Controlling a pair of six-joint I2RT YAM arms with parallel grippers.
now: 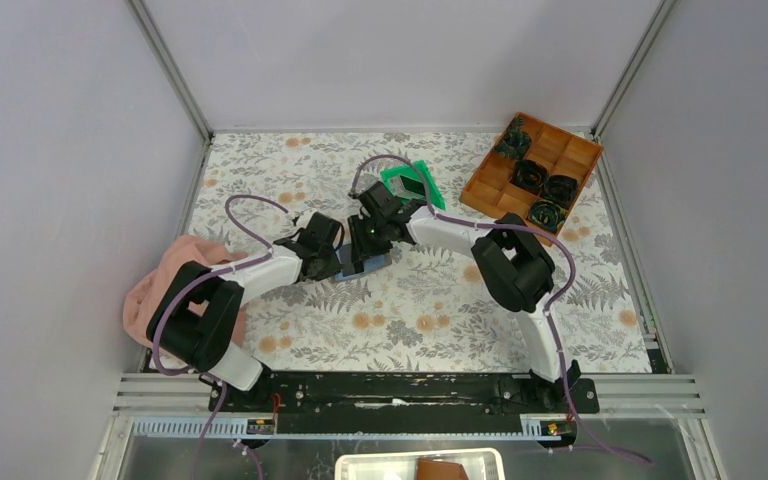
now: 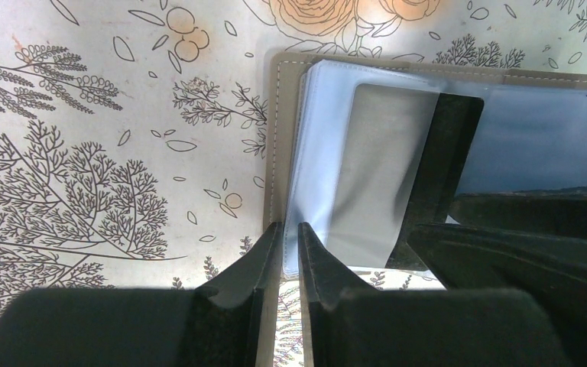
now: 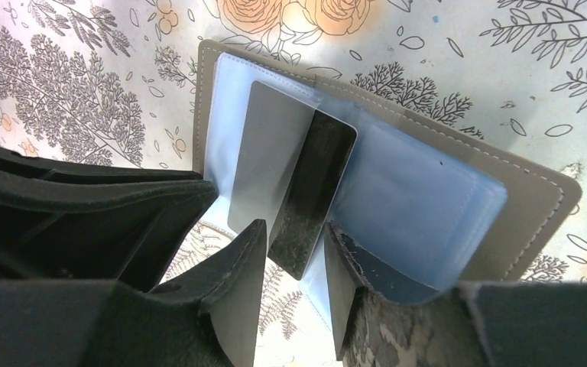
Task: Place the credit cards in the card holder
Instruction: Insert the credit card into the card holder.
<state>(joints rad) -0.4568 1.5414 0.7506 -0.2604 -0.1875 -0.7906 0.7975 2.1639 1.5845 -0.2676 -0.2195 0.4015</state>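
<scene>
— What colour is the credit card [image 3: 275,153] between your right gripper's [image 3: 293,233] black fingers?
— Silvery grey, with a dark speckled band down its right side.
— And the card holder [image 3: 531,202] ahead of them?
— Grey-beige outside with pale stitching, translucent blue sleeves inside. Under it you see a white tablecloth [image 2: 84,153] printed with grey ferns and orange roses.
</scene>
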